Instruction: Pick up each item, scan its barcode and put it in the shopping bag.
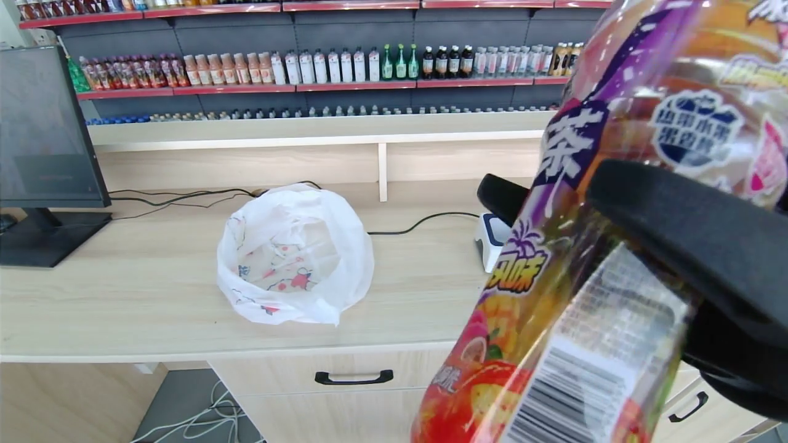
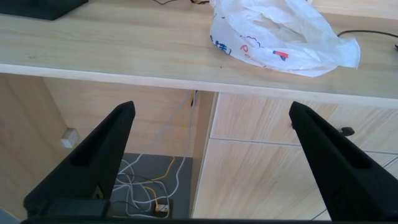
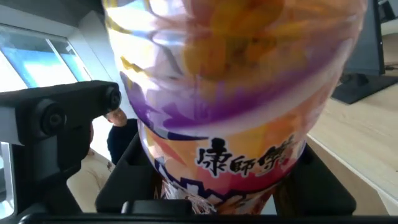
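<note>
A large drink bottle point(image 1: 591, 264) with a purple, orange and red label and a barcode is held up close to the head camera on the right, by my right gripper point(image 1: 689, 246), which is shut on it. The same bottle point(image 3: 236, 93) sits between the black fingers point(image 3: 62, 118) in the right wrist view. A white shopping bag point(image 1: 294, 253) stands open on the wooden counter point(image 1: 123, 295). The white barcode scanner point(image 1: 491, 241) sits on the counter, partly hidden behind the bottle. My left gripper point(image 2: 211, 162) hangs open below the counter's front edge, before the bag point(image 2: 280, 37).
A dark monitor point(image 1: 46, 141) on a stand occupies the counter's left end, with black cables point(image 1: 184, 197) running behind the bag. Drawers with black handles point(image 1: 353, 376) lie under the counter. Shelves of bottles point(image 1: 345, 64) line the back wall.
</note>
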### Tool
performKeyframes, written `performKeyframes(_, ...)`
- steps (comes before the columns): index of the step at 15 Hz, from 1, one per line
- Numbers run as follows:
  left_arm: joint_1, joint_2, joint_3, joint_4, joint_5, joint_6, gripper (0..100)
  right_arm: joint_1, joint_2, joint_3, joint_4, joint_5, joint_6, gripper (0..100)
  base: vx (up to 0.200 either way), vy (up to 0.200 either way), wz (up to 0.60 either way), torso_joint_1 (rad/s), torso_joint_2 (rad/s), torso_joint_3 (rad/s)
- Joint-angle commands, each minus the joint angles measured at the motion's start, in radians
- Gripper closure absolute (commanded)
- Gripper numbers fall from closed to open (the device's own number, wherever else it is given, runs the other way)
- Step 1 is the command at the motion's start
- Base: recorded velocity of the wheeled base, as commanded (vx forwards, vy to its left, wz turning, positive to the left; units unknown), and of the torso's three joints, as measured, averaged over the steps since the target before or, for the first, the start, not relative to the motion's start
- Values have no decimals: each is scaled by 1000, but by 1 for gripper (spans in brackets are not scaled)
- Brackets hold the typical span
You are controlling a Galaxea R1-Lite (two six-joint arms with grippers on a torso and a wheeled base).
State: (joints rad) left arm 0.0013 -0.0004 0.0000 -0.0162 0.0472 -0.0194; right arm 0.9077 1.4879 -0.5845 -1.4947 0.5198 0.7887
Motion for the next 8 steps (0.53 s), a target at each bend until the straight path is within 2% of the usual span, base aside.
performKeyframes(1, 0, 0, 0, 1, 0, -1, 0, -3, 32, -5, -2, 9, -2, 100, 0, 0, 0, 0, 0, 0)
performKeyframes(8, 0, 0, 0, -1, 0, -1, 0, -15, 43, -5, -6, 13, -19, 100, 0, 0, 0, 0, 0, 0)
